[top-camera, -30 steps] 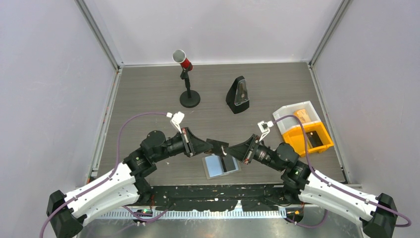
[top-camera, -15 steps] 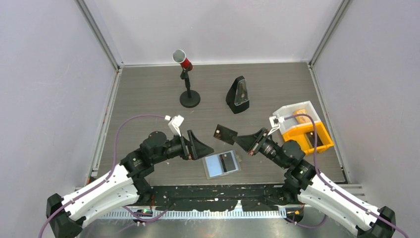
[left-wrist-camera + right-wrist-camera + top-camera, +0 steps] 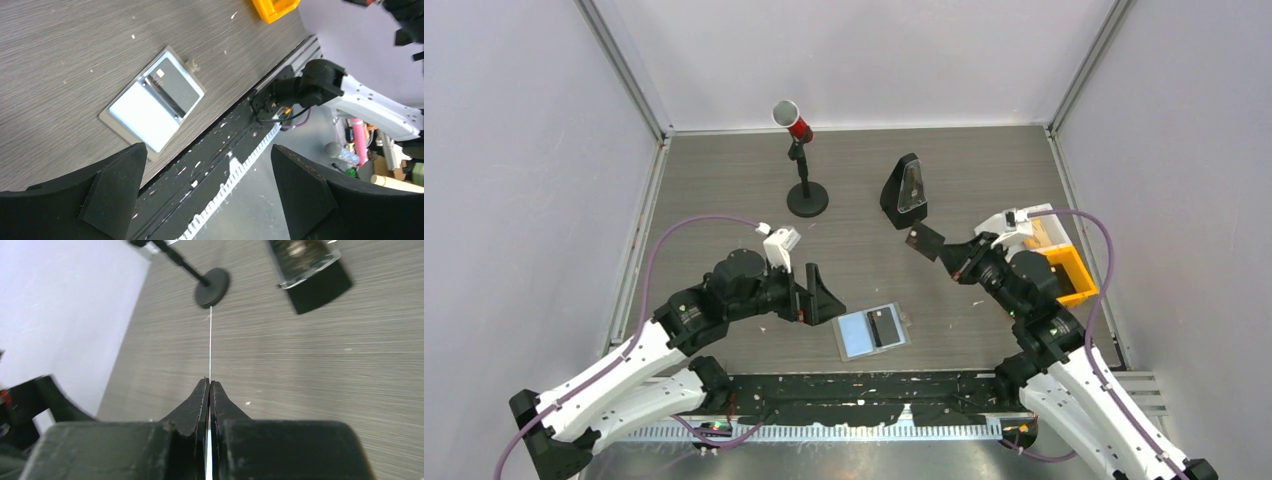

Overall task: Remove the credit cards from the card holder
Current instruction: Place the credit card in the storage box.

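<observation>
The card (image 3: 210, 345) in the right claw (image 3: 209, 383) shows only edge-on in the right wrist view, but its face is visible in the top view.

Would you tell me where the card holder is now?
In the top view, the card holder lies flat near the front edge of the table, just right of the left gripper.

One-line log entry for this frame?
right gripper: shut on dark thin card, aloft | left gripper: open, beside light-blue two-panel card holder | black card in holder's right panel
</observation>
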Tool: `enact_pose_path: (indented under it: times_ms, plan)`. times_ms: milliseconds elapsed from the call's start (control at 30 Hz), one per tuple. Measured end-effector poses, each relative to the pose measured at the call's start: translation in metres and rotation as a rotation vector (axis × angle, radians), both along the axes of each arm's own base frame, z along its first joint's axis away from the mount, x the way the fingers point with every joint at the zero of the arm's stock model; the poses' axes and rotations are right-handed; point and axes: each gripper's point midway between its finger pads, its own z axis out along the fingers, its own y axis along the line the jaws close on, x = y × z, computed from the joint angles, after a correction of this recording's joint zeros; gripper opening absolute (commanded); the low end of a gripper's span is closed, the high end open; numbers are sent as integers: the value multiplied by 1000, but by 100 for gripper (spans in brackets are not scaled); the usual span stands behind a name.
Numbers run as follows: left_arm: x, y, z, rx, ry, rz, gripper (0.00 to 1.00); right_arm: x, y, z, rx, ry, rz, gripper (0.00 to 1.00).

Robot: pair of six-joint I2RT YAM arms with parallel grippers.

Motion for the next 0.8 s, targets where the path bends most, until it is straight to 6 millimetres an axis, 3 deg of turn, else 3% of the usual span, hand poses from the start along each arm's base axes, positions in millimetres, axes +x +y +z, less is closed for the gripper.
enact_pose_path:
  times_ms: [333, 633, 800]
  plan:
    - [-13, 20, -24, 149, 3, -54, 99, 25, -96, -23, -151, 134, -323, 5]
    - [-22, 39, -25, 212, -78, -103, 99, 20, -177, -38, -201, 269, -556, 5]
    - [-23, 42, -26, 226, -96, -120, 99, 12, -210, -44, -185, 327, -629, 5]
